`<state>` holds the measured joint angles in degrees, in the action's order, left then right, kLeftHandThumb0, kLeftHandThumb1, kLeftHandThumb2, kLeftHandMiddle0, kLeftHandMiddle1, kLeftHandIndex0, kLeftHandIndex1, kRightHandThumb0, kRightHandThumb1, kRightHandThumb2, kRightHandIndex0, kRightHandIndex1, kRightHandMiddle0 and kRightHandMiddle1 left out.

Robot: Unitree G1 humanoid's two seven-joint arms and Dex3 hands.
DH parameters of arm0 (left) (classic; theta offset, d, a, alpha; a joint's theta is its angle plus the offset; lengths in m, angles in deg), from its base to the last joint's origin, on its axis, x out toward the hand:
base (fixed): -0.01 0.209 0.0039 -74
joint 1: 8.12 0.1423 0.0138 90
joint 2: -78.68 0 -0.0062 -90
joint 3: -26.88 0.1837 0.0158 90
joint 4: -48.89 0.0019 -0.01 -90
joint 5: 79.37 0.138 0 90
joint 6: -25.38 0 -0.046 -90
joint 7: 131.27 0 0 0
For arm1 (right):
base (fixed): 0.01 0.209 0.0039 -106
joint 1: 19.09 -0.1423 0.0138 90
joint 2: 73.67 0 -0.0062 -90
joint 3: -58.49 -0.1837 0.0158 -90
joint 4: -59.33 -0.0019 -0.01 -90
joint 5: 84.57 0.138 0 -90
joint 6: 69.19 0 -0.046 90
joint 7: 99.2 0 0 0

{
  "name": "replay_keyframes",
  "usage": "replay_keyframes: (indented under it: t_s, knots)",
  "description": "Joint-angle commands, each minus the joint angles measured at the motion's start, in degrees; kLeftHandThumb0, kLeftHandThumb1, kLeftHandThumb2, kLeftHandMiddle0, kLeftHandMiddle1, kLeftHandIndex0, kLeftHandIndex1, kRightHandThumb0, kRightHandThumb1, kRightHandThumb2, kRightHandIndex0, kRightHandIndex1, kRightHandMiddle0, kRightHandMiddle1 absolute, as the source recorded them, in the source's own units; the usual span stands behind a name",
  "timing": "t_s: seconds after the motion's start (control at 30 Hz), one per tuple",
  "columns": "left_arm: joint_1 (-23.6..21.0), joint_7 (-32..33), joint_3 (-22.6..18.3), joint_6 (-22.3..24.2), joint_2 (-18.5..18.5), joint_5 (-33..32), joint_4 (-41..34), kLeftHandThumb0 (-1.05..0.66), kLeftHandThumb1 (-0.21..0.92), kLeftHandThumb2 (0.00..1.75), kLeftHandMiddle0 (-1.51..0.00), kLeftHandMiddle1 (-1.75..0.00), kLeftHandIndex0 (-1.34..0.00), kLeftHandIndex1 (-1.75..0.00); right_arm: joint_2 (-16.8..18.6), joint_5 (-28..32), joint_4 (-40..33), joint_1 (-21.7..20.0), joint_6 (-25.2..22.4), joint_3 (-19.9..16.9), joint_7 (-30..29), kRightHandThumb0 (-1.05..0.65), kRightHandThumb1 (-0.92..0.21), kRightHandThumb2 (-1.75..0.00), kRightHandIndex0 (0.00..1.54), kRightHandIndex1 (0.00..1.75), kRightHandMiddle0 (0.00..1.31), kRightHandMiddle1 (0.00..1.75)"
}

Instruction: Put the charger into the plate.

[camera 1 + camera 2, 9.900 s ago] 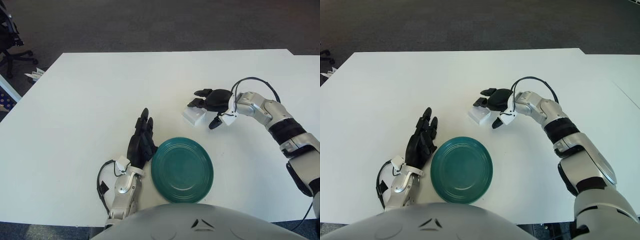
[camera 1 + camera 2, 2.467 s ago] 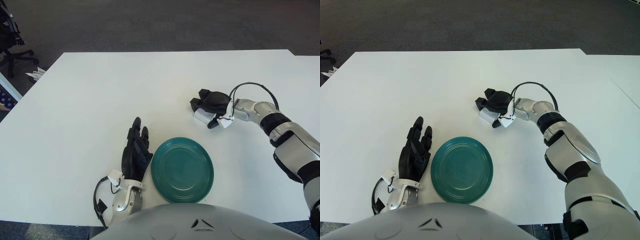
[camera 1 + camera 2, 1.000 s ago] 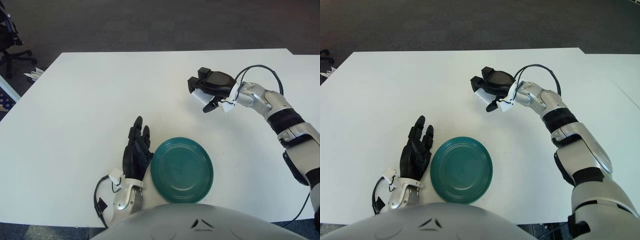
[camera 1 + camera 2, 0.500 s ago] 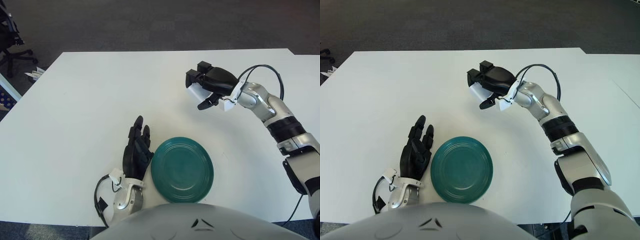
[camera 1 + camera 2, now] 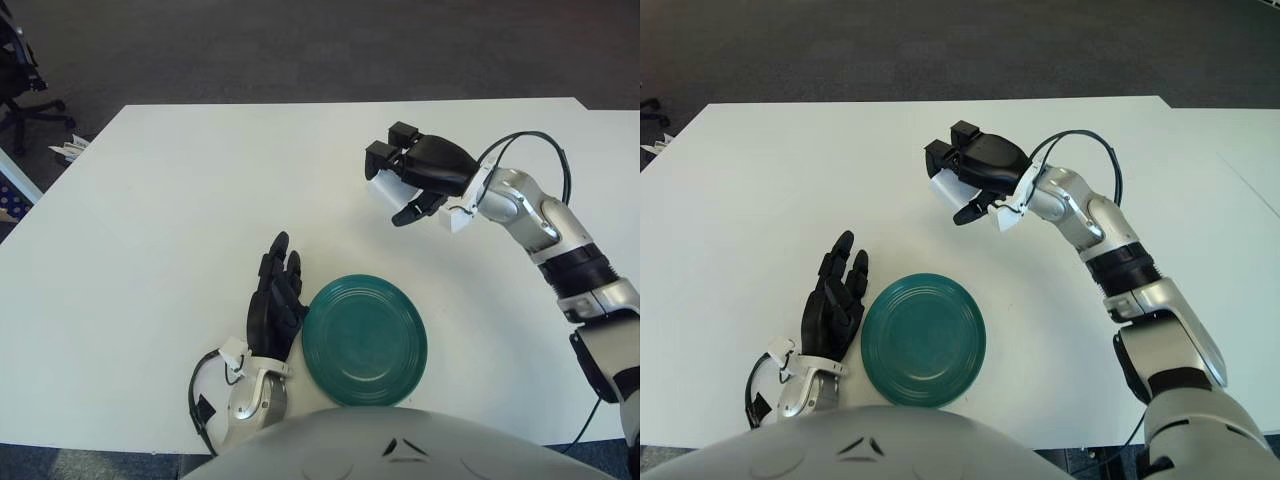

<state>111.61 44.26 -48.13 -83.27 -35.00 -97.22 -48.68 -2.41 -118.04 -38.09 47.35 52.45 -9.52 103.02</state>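
Charger, a small rigid white block, looks light and smooth; right hand clamps its sides above the desk, toward the far edge.

Left hand lies open beside the plate, near the front edge.

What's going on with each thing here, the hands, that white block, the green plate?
Right robot hand: raised over the table, shut on the charger.
Charger: held in the air, not yet in the plate.
Plate: empty, flat on the table.
Left robot hand: open, idle left of the plate.

White boxy charger gripped in the right hand above the table, round green plate empty, near front edge
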Motion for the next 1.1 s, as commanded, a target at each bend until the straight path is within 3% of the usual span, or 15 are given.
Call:
replay_keyframes:
  t_s: [0.0, 0.27, 0.43, 0.7, 1.07]
  knots:
    - [1.11, -0.23, 0.83, 1.81, -1.6, -0.85, 0.26, -1.05, 0.92, 0.95, -0.05, -0.01, 0.0, -0.31, -0.9, 3.51, -5.34, 1.42, -1.69, -0.61, 4.06, -0.46, -0.73, -0.92, 1.2, 1.75, 0.97, 1.75]
    - [0.89, 0.19, 0.86, 1.76, -2.08, -1.06, 0.49, -1.05, 0.92, 0.94, -0.07, -0.01, 0.0, -0.28, -1.16, 5.26, -14.37, 5.91, -7.53, -0.09, 12.47, -0.46, -0.75, -0.88, 1.22, 1.75, 0.94, 1.75]
    - [1.04, 0.75, 1.28, 0.6, -2.25, 0.79, 0.53, -1.05, 0.92, 0.97, -0.06, 0.0, 0.0, -0.33, -1.21, 4.88, -16.53, 7.15, -7.96, 0.09, 14.84, -0.46, -0.75, -0.87, 1.23, 1.75, 0.85, 1.75]
    - [1.29, 1.26, 1.27, 1.07, -2.1, 1.93, 0.18, -1.05, 0.92, 1.0, -0.01, 0.0, 0.0, -0.28, -2.88, 5.93, -20.23, 11.42, -9.34, -0.08, 18.77, -0.48, -0.73, -0.89, 1.28, 1.75, 0.95, 1.75]
    - [0.86, 1.44, 1.54, 0.91, -1.89, 2.96, 0.27, -1.05, 0.92, 1.0, 0.0, 0.0, 0.0, -0.21, -3.81, 3.76, -19.09, 13.27, -7.34, 1.29, 20.33, -0.49, -0.74, -0.87, 1.32, 1.75, 1.02, 1.75]
